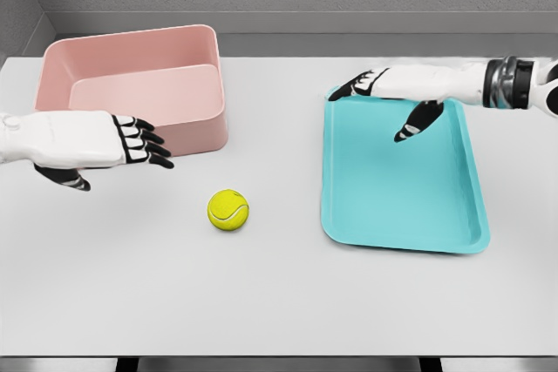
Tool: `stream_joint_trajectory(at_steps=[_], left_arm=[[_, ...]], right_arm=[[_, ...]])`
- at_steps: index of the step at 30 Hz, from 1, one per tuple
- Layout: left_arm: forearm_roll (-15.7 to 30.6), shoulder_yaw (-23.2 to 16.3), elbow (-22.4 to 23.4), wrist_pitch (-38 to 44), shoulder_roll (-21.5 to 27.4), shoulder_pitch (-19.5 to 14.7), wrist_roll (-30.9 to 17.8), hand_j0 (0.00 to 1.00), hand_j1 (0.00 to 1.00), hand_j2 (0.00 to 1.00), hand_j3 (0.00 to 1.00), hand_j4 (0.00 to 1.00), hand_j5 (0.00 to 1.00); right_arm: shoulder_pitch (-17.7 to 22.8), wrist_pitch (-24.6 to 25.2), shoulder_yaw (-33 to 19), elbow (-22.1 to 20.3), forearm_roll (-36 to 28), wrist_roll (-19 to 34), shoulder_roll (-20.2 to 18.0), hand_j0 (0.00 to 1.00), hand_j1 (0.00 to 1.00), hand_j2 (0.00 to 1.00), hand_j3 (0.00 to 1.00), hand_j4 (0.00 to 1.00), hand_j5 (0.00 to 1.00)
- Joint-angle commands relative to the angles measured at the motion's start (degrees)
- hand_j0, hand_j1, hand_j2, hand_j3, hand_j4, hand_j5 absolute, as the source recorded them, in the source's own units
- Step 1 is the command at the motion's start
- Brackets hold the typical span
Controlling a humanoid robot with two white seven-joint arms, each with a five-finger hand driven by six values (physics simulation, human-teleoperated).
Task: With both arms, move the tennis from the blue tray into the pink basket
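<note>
With the yellow felt tennis ball (228, 210) on the white table (279, 302) — off the blue tray (410, 206) — the open, empty left hand (131, 141) should cup it from nine o'clock; the right hand (384, 93), open, hovers.

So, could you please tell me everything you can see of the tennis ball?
The tennis ball is a yellow-green sphere with a pale curved seam and a fuzzy, felt-like look. It rests on the white table, between the pink basket and the blue tray, inside neither. Nothing but the table touches it; the left robot hand, fingers open, is up and to its left, apart from it.
</note>
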Motion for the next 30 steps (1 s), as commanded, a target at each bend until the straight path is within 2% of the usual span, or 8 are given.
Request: stream_joint_trajectory(at_steps=[1, 2, 4, 6, 13, 15, 24, 30], left_arm=[[0.4, 0.0, 0.0, 0.1, -2.8, 0.1, 4.5, 1.0, 1.0, 1.0, 1.0, 1.0, 1.0], [0.4, 0.0, 0.0, 0.1, -3.5, 0.1, 7.1, 1.0, 1.0, 1.0, 1.0, 1.0, 1.0], [0.4, -0.1, 0.0, 0.1, -5.9, 0.3, 7.7, 1.0, 1.0, 1.0, 1.0, 1.0, 1.0], [0.2, -0.9, 0.0, 0.1, -8.8, 0.3, 7.6, 1.0, 1.0, 1.0, 1.0, 1.0, 1.0], [-3.7, -3.6, 0.1, 0.1, -16.3, 2.1, 7.6, 1.0, 1.0, 1.0, 1.0, 1.0, 1.0], [-5.8, -3.6, 0.2, 0.1, -16.2, 3.1, 7.6, 1.0, 1.0, 1.0, 1.0, 1.0, 1.0], [-5.2, -2.7, 3.2, 0.1, -15.9, 4.1, 7.8, 1.0, 1.0, 1.0, 1.0, 1.0, 1.0], [-7.9, -2.8, 4.5, 0.1, -16.3, 5.5, 7.9, 1.0, 1.0, 1.0, 1.0, 1.0, 1.0]], right_arm=[[0.1, 0.2, -5.2, 1.2, -0.5, -0.3, -1.6, 1.0, 1.0, 1.0, 1.0, 1.0, 1.0], [0.4, 0.2, -5.4, 2.4, -0.5, -0.3, -1.8, 1.0, 1.0, 1.0, 1.0, 1.0, 1.0], [1.1, 0.2, -6.3, 5.8, -0.5, -0.3, -2.5, 1.0, 1.0, 1.0, 1.0, 1.0, 1.0], [1.2, 0.2, -7.5, 7.3, -0.6, -0.3, -2.4, 1.0, 1.0, 1.0, 1.0, 1.0, 1.0], [4.1, 0.2, -7.4, 8.4, -0.6, -0.4, -2.3, 1.0, 1.0, 1.0, 1.0, 1.0, 1.0], [4.2, 0.2, -7.4, 8.4, -0.5, -0.3, -1.7, 1.0, 1.0, 1.0, 1.0, 1.0, 1.0], [4.2, 0.2, -7.4, 7.7, -0.5, -0.3, -1.5, 1.0, 1.0, 1.0, 1.0, 1.0, 1.0], [4.6, 0.2, -7.6, 7.7, -0.5, -0.3, -1.5, 1.0, 1.0, 1.0, 1.0, 1.0, 1.0]])
